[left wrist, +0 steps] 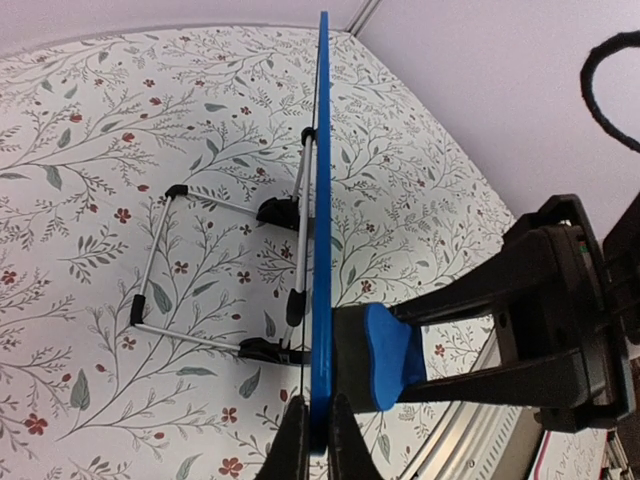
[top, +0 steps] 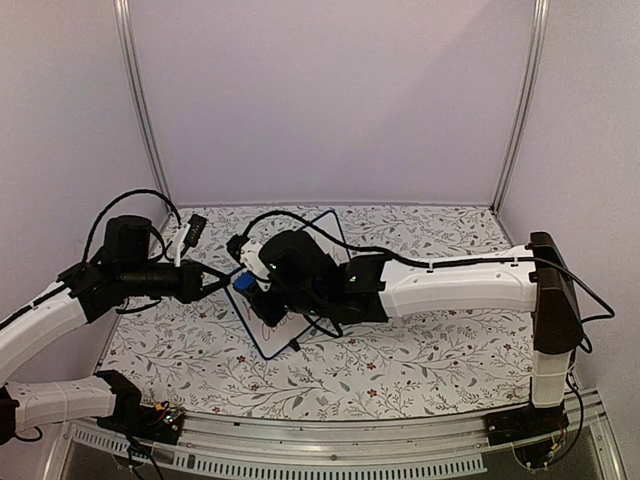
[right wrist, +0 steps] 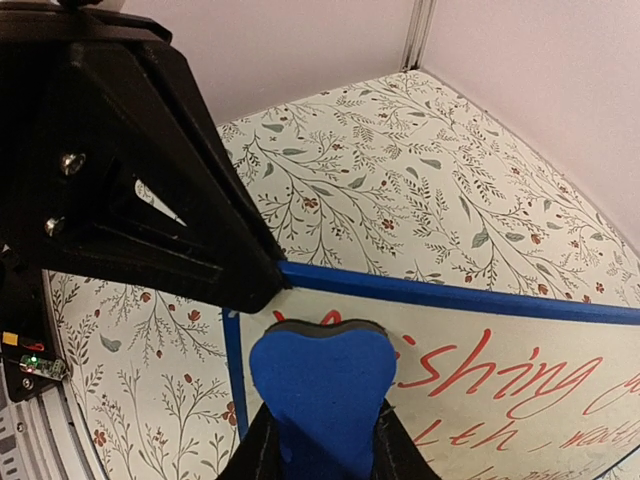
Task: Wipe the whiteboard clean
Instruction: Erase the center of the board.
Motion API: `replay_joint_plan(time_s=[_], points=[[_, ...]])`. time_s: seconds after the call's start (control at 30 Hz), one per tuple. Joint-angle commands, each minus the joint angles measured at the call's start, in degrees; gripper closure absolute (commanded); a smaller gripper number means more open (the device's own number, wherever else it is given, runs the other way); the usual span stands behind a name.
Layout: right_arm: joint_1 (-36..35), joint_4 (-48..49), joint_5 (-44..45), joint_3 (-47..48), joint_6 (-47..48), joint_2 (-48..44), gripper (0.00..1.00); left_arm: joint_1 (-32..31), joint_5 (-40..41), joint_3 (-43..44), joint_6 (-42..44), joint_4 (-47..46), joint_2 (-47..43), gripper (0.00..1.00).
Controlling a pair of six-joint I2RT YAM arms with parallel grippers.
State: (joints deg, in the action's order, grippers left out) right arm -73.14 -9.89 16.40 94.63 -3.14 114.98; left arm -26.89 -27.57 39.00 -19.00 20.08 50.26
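The whiteboard [top: 322,232] stands tilted on a wire stand [left wrist: 160,260] mid-table. In the left wrist view it is edge-on, a thin blue edge [left wrist: 322,200]. Its white face [right wrist: 500,390] carries red handwriting. My left gripper [left wrist: 312,440] is shut on the board's edge near a corner; the right wrist view has it as a black mass [right wrist: 150,180] at the board's upper left corner. My right gripper [right wrist: 320,430] is shut on a blue eraser [right wrist: 320,385], whose dark felt side presses flat against the board's face [left wrist: 385,355] just beside the left fingers.
A floral-patterned cloth [top: 420,350] covers the table. Pale walls with metal corner posts [top: 140,110] close in the back and sides. A metal rail [top: 330,440] runs along the near edge. A black cable [top: 290,215] loops over the right arm above the board.
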Motion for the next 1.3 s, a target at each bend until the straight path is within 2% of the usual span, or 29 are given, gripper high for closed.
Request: replay_joint_plan(time_s=[0.0,0.97,1.27], points=[[-0.33,2.15,2.35,2.42,0.91,1.65,0.8,-0.54,0.18,-0.6,-0.85,-0.72,-0.45,1.0],[-1.83,5.91,9.22,1.93,6.69,3.81,0.8,-1.21,-1.61,-0.92,-0.55,-1.69,-1.84,1.0],[-2.18,5.49,9.8,-3.49,5.63,3.45,0.8,-1.33,-1.52,-1.01,-0.57,-1.66,-1.93,1.0]])
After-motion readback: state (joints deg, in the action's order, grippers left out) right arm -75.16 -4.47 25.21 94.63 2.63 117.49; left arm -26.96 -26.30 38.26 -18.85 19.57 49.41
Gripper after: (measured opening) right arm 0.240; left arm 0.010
